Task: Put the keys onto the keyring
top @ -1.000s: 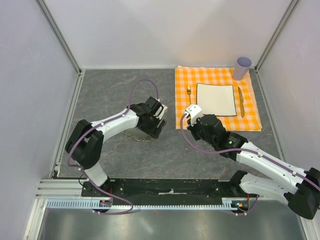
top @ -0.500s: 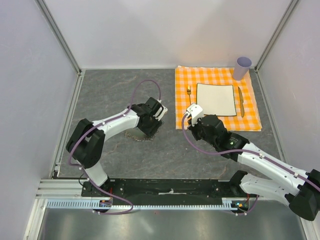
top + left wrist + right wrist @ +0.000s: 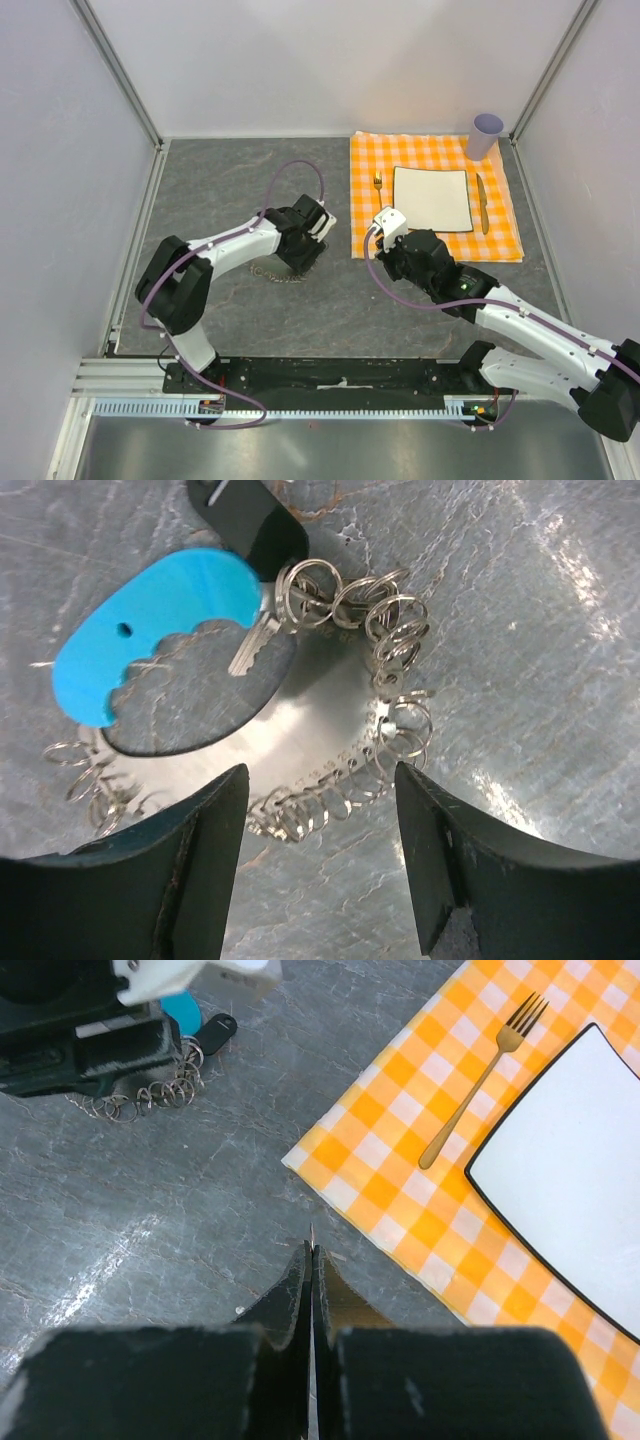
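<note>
one keyring [image 3: 398, 645], one key [image 3: 250, 646]

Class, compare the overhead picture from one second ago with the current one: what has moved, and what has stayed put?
The left pincer, open above the keyring, shifted slightly leftward. Nothing was gripped or released. The right pincer, shut, held its place, and the keyring and the fork stayed put.

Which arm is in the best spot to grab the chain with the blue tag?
Left. The left claw is open and hangs right above the keyring. The right claw is shut, off beside the checked cloth, away from the chain.
</note>
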